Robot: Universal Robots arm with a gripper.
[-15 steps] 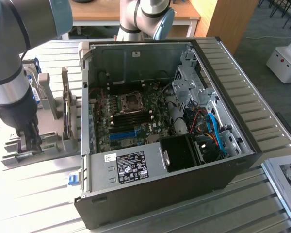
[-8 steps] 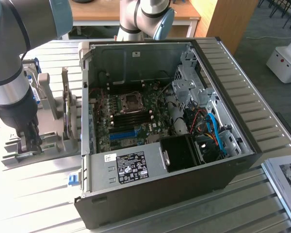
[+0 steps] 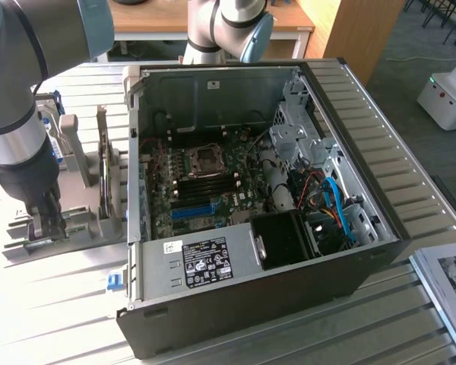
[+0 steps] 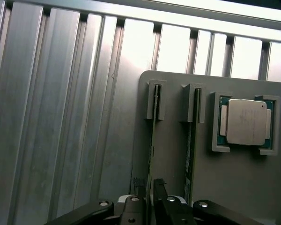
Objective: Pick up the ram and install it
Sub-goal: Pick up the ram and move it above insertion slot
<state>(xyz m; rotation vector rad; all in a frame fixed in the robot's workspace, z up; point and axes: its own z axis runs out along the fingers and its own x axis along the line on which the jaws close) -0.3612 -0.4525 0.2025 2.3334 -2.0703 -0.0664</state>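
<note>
The ram [image 4: 151,136] is a thin green stick standing on edge in a slot of the grey holder [image 4: 171,154]. My gripper [image 4: 150,190] has come down over the middle of it, one finger on each side, pressed against the board. The stick still sits in its slot. A second stick of the same kind [image 4: 192,136] stands in the neighbouring slot, apart from my fingers. In the exterior view my gripper [image 3: 49,220] is low over the holder [image 3: 80,220] at that view's left, beside the open computer case [image 3: 251,304].
A silver processor [image 4: 246,122] lies in a pocket of the holder beside the sticks. Inside the case, the motherboard [image 3: 205,182] shows black memory slots and a blue slot [image 3: 191,211]. The case's wall [image 3: 134,152] stands between holder and board. The table is ribbed metal.
</note>
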